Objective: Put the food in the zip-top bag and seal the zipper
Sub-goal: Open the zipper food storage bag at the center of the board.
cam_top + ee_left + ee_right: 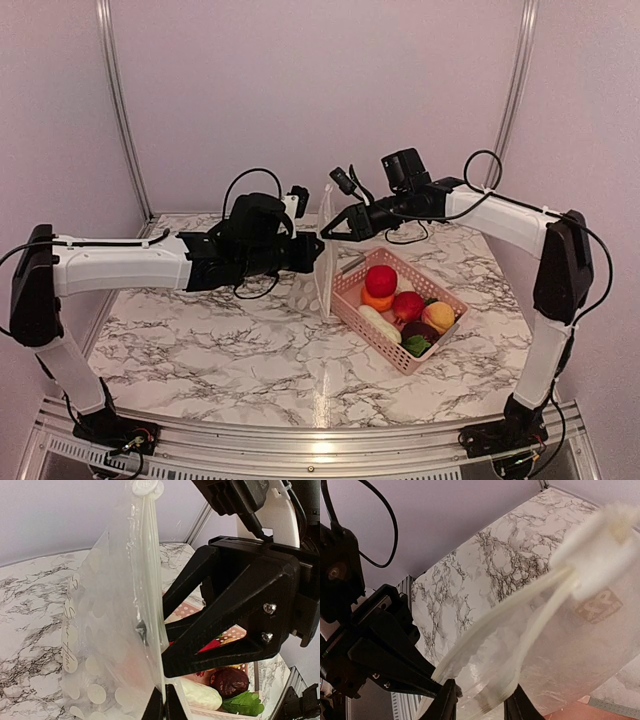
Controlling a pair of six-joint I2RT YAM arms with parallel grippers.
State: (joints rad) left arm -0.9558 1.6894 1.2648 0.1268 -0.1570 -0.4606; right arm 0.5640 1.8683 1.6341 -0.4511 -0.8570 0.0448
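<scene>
The zip-top bag [326, 285] hangs upright and edge-on over the table's middle, clear with white dots [110, 630]. My left gripper [318, 252] is shut on its edge, the fingertips pinched together on the plastic [163, 705]. The whitish zipper [148, 555] runs up the mouth edge. My right gripper [328, 232] reaches in from the right; its jaws stand apart on either side of the bag's mouth lip [481, 702]. The food [381, 280] lies in the pink basket [365, 330]: red, orange, peach, dark purple [229, 680], white [200, 694] and green [245, 704] pieces.
The basket stands right of the bag, just beyond it. Black cables loop over both wrists [250, 180]. A metal frame post [120, 110] rises at the back left and another at the back right [515, 100]. Marbled tabletop [200, 350] lies in front.
</scene>
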